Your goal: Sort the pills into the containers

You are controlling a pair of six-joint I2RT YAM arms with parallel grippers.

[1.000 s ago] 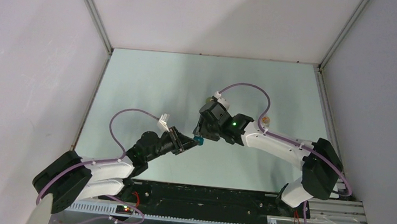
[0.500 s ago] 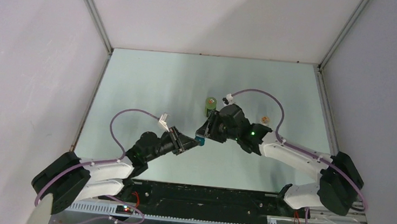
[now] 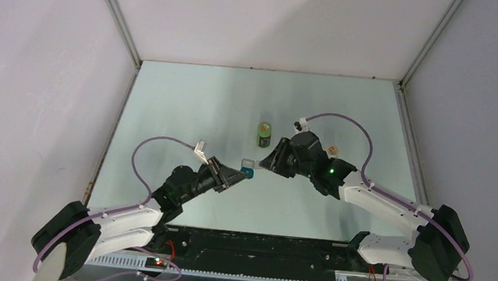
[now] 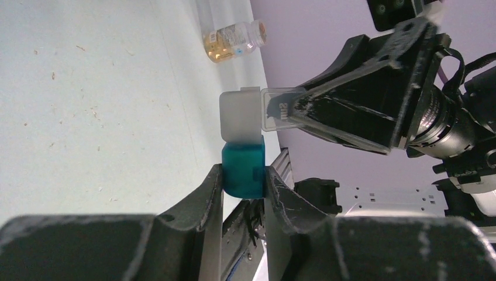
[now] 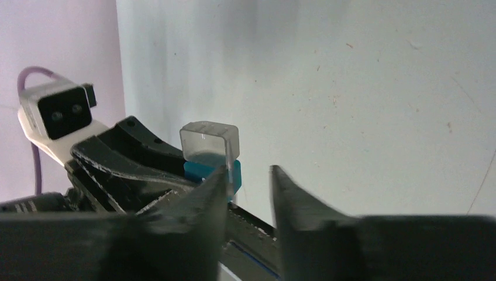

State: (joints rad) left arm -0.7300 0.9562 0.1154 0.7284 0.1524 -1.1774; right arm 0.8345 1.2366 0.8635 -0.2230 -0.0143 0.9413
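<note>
My left gripper is shut on a small teal pill box, held above the table. The box's clear lid stands open. The left wrist view shows the box pinched between my fingers, its lid above and the lid's clear tab against the right gripper's tip. My right gripper is open, its jaws apart just right of the lid. The dark bottle with a lime-green top stands behind the box. The beige bottle with an orange top stands behind the right arm. No loose pills show.
The beige bottle appears sideways in the left wrist view. The enclosure's walls ring the table's far and side edges. A black rail runs along the near edge between the arm bases.
The right arm has swung right and back, uncovering the dark bottle. The pill box's clear lid now stands open. The left gripper has kept hold of the box and shifted slightly up.
</note>
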